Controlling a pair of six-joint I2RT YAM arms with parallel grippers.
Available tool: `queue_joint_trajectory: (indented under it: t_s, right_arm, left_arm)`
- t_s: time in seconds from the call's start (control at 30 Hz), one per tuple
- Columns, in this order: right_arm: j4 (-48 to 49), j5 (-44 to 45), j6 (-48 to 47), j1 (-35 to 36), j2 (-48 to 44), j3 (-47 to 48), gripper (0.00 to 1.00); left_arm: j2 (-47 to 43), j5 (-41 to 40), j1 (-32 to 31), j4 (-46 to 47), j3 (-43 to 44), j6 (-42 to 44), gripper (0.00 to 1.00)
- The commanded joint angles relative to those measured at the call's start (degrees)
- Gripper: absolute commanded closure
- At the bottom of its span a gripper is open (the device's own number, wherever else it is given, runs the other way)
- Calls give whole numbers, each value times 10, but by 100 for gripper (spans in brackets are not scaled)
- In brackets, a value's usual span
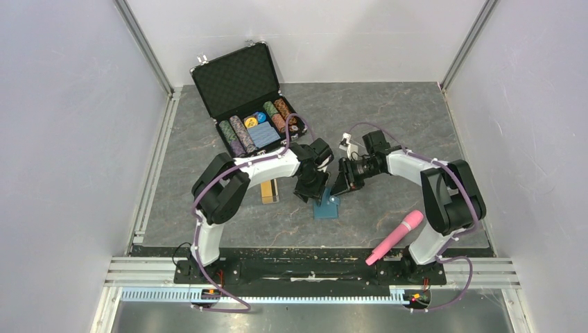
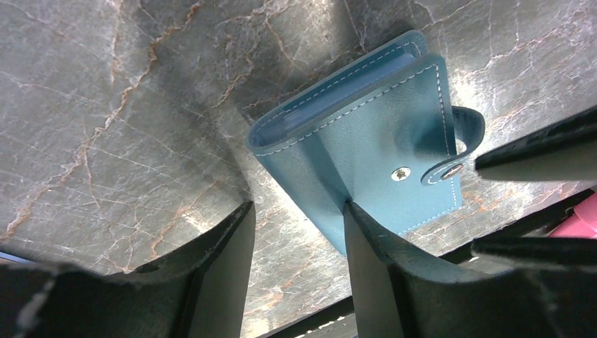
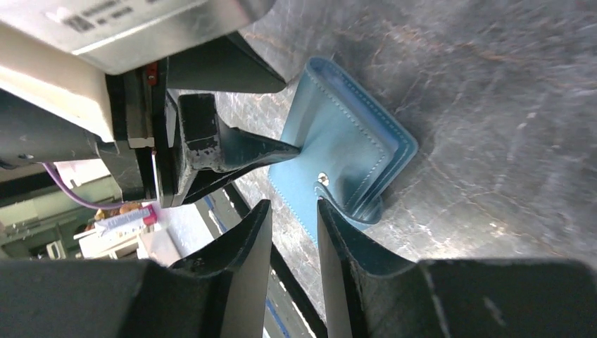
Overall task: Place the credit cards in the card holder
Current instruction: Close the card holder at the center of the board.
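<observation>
Both left gripper (image 2: 296,211) and right gripper (image 3: 293,208) hang over the folded card holder (image 2: 373,141), jaws released, grasping nothing; we see one credit card (image 1: 270,191) to its left.

Teal card holder (image 2: 380,141) folded (snap undone), gold and black credit cards (image 1: 270,192) nearby

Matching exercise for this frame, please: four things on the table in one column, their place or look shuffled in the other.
Things:
1. card holder
2. credit cards
3. chip case
4. stick-shaped tool

Place or look:
A. at the back left, lid open
B. pink, near edge on the right
C. teal, folded, in the middle
D. gold-orange with a dark stripe, just left of the middle

Pairs: 1-C, 2-D, 3-A, 4-B
</observation>
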Motion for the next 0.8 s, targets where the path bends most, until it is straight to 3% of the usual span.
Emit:
queue_joint_trajectory:
  t_s: [0.0,0.27,0.53,0.77]
  right_arm:
    - [32,21,23,-19,-31,10,68]
    - [45,27,37,-42,-50,-23,70]
    - [43,27,38,-51,-60,-62,79]
    - [42,19,36,-51,-53,-83,87]
  left_arm:
    - [-32,-15,-2,13,17,22,43]
    - [-120,39,7,107,-47,-20,40]
    - [-78,185,35,250,-86,-83,40]
    - [-49,203,40,272,-91,-90,47]
